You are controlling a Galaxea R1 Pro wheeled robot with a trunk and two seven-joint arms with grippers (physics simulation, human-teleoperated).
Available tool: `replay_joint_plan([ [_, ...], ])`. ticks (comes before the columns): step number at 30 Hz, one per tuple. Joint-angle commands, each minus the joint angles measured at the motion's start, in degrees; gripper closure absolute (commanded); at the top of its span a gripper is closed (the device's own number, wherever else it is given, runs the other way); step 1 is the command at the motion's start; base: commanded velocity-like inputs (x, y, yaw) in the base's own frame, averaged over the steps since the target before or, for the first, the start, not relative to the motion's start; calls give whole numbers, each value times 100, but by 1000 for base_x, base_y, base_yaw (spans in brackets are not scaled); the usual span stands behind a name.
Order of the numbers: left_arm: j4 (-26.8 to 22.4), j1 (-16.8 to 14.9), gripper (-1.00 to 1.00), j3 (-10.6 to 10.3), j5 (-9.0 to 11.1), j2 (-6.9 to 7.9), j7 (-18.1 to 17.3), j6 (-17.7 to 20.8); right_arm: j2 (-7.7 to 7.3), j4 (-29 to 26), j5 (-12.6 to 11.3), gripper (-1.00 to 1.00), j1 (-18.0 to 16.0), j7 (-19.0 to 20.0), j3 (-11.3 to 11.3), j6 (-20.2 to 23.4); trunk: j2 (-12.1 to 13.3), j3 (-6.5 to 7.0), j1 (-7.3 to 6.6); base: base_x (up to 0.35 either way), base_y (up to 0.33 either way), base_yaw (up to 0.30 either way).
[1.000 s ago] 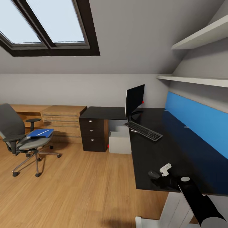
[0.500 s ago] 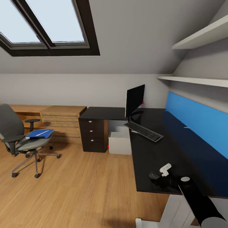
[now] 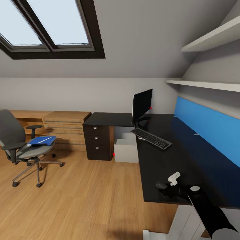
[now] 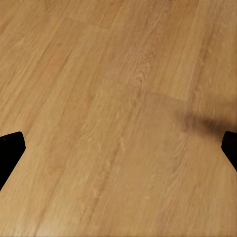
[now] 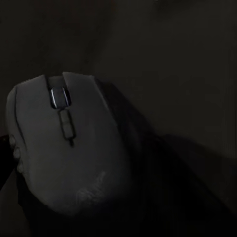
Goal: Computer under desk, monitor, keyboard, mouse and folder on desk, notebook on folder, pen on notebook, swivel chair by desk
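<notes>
My right gripper (image 3: 165, 186) is at the near front edge of the black desk (image 3: 186, 156), open around the small black mouse (image 3: 162, 184). Up close in the right wrist view, the mouse (image 5: 64, 143) is dim against the dark desktop. Further along the desk, the monitor (image 3: 142, 106) stands upright with the keyboard (image 3: 151, 138) in front of it. The grey computer (image 3: 126, 150) sits on the floor under the desk. At the left, the swivel chair (image 3: 18, 146) carries the blue folder (image 3: 41, 141) with the white pen (image 3: 45, 139) on it. I cannot make out the notebook. My left gripper (image 4: 118, 148) hangs open over bare floor.
A light wood chest (image 3: 66, 128) stands against the back wall beside the desk's dark drawers (image 3: 97, 141). A blue back panel (image 3: 210, 128) and two wall shelves (image 3: 206, 85) run along the right. Wood floor (image 3: 86, 200) spreads between the chair and the desk.
The head view shifted very slightly a second ago. The right gripper and the mouse hold the same spot at the desk edge, and nothing else has moved.
</notes>
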Motion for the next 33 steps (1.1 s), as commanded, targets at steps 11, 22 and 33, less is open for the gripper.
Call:
replay_joint_plan([
  [11,3,-4,-100,9,42,-3,-11,-20,0,-24,50,100,-1,44,-10,42,-3,-7,0,0,0,0],
  [22,7,-4,-100,9,42,-5,-11,-13,0,-32,50,100,-1,44,-18,42,-3,-7,0,0,0,0],
  [33,23,-4,-100,9,42,-13,-9,14,100,-227,46,100,-1,17,-35,89,278,119,-154,0,0,0],
])
